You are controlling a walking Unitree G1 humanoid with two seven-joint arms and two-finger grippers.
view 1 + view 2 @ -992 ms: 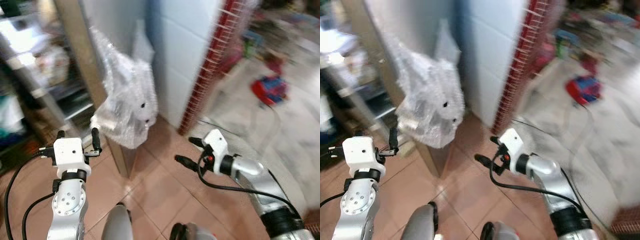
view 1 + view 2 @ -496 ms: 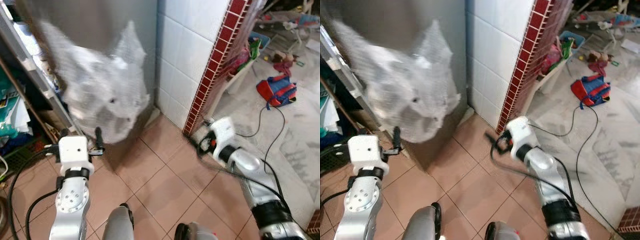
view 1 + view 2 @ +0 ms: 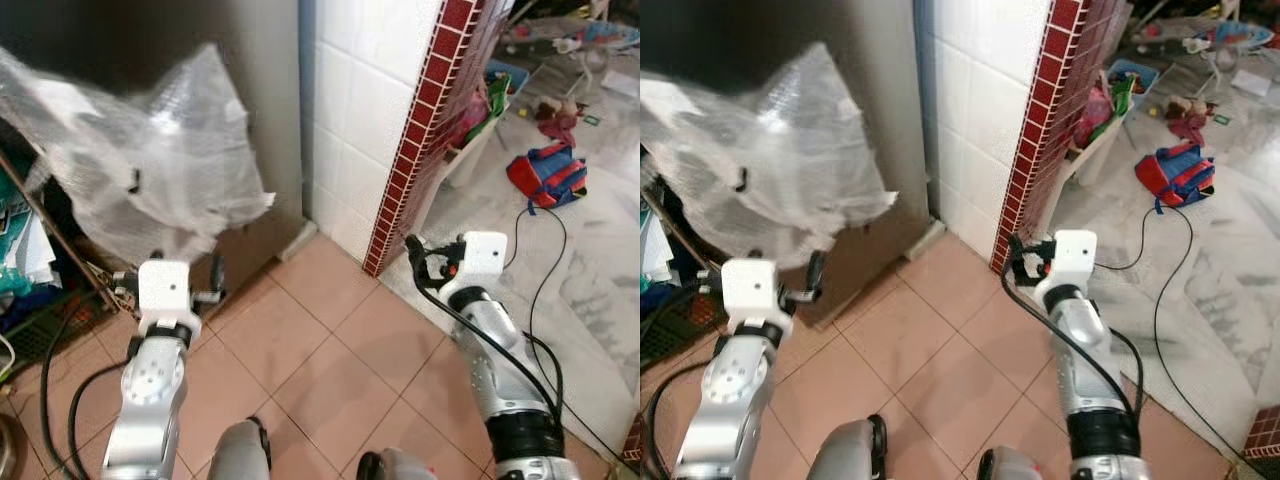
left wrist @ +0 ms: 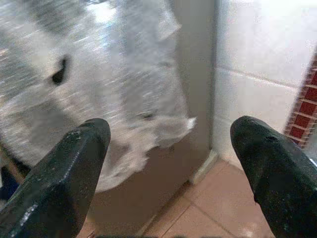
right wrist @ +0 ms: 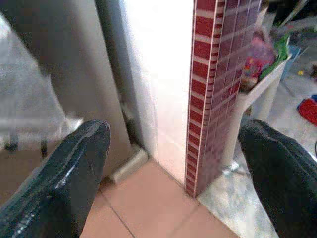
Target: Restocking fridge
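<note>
A tall grey fridge side (image 3: 268,90) stands ahead on the left, with a large sheet of bubble wrap (image 3: 140,170) hanging over its front edge. My left gripper (image 3: 168,272) is held low just in front of the bubble wrap (image 4: 99,74), open and empty. My right gripper (image 3: 420,255) is open and empty, and points at the foot of the red-tiled column (image 5: 210,74) beside the fridge. No item to stock is in either gripper.
A white tiled wall (image 3: 360,110) and the red-tiled column (image 3: 425,110) stand right of the fridge. Cluttered shelves (image 3: 20,250) sit at the far left. A blue and red backpack (image 3: 545,175), toys and a black cable (image 3: 545,270) lie on the marble floor at right. Terracotta tiles (image 3: 320,350) lie underfoot.
The camera has swung and steadied, so fridge and bubble wrap now sit further left and the fridge looks sharp. My right gripper has risen toward the red column. Both grippers stay open.
</note>
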